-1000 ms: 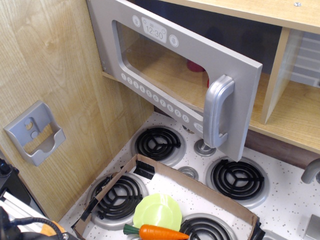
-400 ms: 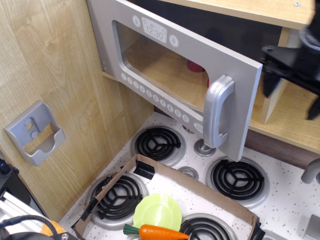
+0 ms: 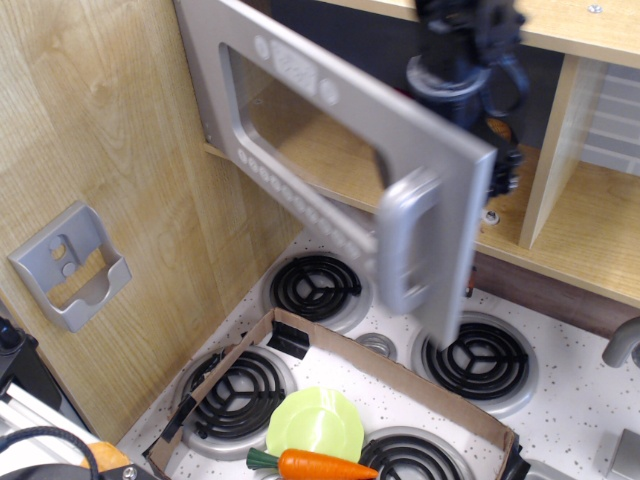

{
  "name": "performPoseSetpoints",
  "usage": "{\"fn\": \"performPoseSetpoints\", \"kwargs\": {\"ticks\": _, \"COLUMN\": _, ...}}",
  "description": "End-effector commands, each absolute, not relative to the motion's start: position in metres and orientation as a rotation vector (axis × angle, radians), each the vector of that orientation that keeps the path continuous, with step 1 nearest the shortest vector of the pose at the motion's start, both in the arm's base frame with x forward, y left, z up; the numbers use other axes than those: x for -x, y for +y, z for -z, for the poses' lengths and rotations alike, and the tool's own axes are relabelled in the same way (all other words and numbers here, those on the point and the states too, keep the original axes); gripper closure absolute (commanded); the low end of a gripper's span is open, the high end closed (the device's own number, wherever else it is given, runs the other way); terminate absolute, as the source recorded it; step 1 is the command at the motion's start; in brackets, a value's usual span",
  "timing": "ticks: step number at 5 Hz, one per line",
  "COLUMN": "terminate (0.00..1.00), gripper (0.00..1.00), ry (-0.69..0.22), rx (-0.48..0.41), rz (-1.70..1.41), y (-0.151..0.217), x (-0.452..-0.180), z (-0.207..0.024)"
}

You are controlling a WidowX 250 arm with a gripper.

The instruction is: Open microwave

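Observation:
The microwave's grey door (image 3: 330, 150) stands swung well out from the wooden cabinet, blurred by motion, and its chunky vertical handle (image 3: 405, 245) points toward me. The black robot arm (image 3: 462, 50) comes down from the top. My gripper (image 3: 498, 165) is right behind the door's free right edge, inside the opening. The door hides most of its fingers, so I cannot tell whether they are open or shut. The clock display and buttons are smeared.
A grey wall bracket (image 3: 70, 265) hangs on the left wooden panel. Below is a stovetop with black burners (image 3: 315, 285). A cardboard tray (image 3: 400, 375) holds a green plate (image 3: 314, 425) and a carrot (image 3: 325, 466). A wooden divider (image 3: 550, 150) and a faucet (image 3: 622, 345) are at the right.
The arm has moved from the right edge of view to behind the door's free edge. The door has swung further open toward the camera and left.

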State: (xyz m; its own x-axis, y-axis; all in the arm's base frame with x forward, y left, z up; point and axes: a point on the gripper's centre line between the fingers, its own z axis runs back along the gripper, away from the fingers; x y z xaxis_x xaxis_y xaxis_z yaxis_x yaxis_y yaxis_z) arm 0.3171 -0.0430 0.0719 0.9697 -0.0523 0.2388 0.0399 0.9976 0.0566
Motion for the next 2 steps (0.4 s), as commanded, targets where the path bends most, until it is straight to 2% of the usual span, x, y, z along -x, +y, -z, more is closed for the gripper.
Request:
{"fn": "performPoseSetpoints", "kwargs": {"ticks": 1, "terminate": 0.0, "gripper": 0.0, "ry": -0.254, "rx": -0.036, "rz": -0.067, "y": -0.025, "x": -0.265, "z": -0.071}}
{"fn": "performPoseSetpoints", "kwargs": {"ticks": 2, "terminate": 0.0, "gripper": 0.0, "ry": -0.245, "rx": -0.034, "rz": -0.116, "y": -0.006, "x": -0.242, "z": -0.06}}
